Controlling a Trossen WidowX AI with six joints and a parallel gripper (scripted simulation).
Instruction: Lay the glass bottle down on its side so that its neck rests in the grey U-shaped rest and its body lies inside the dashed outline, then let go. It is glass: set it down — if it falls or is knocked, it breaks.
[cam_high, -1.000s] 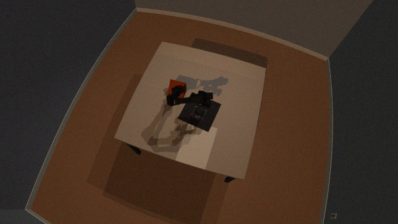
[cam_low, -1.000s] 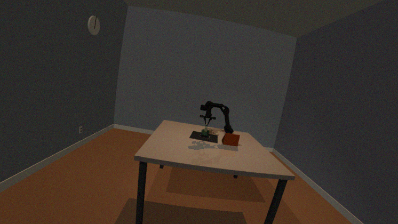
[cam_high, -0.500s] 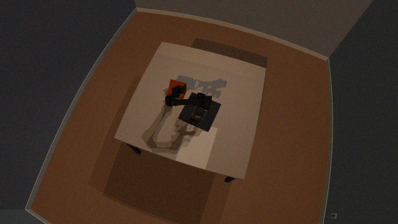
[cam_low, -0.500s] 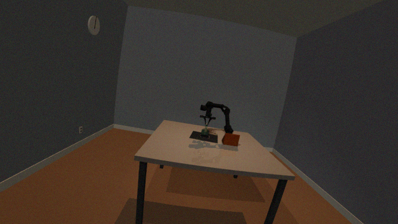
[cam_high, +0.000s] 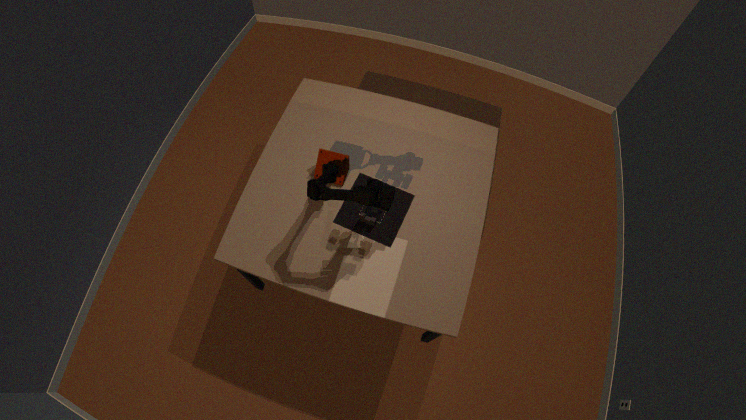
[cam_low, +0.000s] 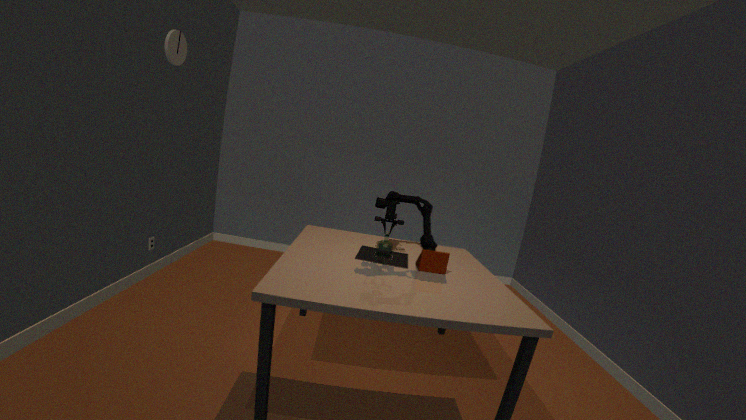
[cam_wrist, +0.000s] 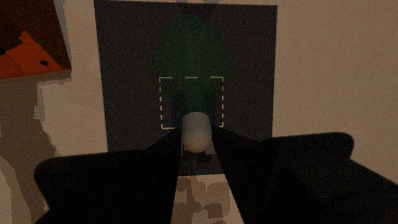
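The glass bottle (cam_low: 384, 246) (cam_wrist: 192, 55) is held over the dark mat (cam_high: 397, 229) (cam_low: 399, 259) (cam_wrist: 127, 95), its pale neck pinched by the partly closed end effector (cam_low: 386, 235) (cam_wrist: 196, 132). It should be lowered slowly, body aligned with the dashed outline (cam_wrist: 191, 77), and released only once supported. Base contact and the rest are obscured.

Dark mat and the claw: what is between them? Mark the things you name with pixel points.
A green glass bottle (cam_low: 384, 245) (cam_wrist: 192, 55), its pale top pinched in the claw (cam_low: 386, 236) (cam_wrist: 196, 132) above the mat (cam_high: 400, 219) (cam_low: 366, 252) (cam_wrist: 250, 50). The exterior view shows it.
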